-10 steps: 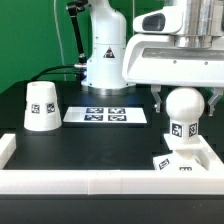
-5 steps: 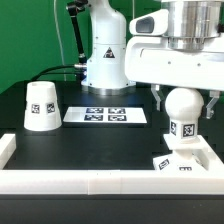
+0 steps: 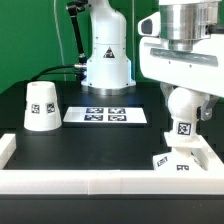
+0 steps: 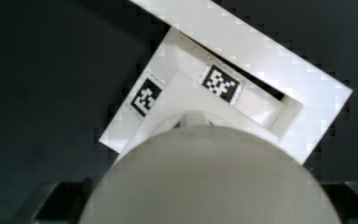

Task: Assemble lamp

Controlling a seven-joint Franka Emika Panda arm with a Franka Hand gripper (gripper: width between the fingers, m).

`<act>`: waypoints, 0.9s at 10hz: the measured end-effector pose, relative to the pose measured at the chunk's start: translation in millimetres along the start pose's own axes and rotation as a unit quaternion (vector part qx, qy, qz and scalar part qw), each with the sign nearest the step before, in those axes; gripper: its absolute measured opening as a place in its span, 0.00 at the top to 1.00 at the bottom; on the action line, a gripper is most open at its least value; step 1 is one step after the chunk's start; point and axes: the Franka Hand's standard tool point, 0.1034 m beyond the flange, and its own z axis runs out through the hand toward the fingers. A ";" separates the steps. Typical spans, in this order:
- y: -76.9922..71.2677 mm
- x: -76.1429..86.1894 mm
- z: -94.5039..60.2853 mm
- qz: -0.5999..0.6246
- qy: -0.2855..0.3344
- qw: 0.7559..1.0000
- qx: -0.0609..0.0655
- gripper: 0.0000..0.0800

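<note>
1. You have the bulb (image 3: 183, 105) standing on the base block (image 3: 181, 160) at the lower right of the exterior view, the hand (image 3: 184, 100) right over it with a finger on either side. The wrist view fills with the bulb's round top (image 4: 202, 175) and the tagged base (image 4: 220, 85) beyond it.
2. You cannot tell from either view whether the fingers pinch the bulb or merely flank it; contact is hidden.
3. By my judgement the bulb is in or near its socket; whether it is fully seated cannot be seen.
4. The shade (image 3: 40, 106) sits alone at the exterior view's left, well apart from the hand. It has yet to go over the bulb.
5. The white rail (image 3: 100, 180) along the front and right edge hems the base in.
6. The desk (image 3: 90, 145) offers open room between the shade and the base; the marker board (image 3: 107, 116) lies flat behind it.
</note>
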 end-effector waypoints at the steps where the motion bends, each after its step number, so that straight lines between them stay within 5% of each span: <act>1: 1.1 1.4 0.4 0.030 -0.006 1.000 0.001 0.28; 5: -0.3 -1.7 -0.3 0.131 -0.016 0.991 0.005 0.28; 9: 3.1 -3.8 0.4 0.089 -0.018 0.996 -0.003 0.13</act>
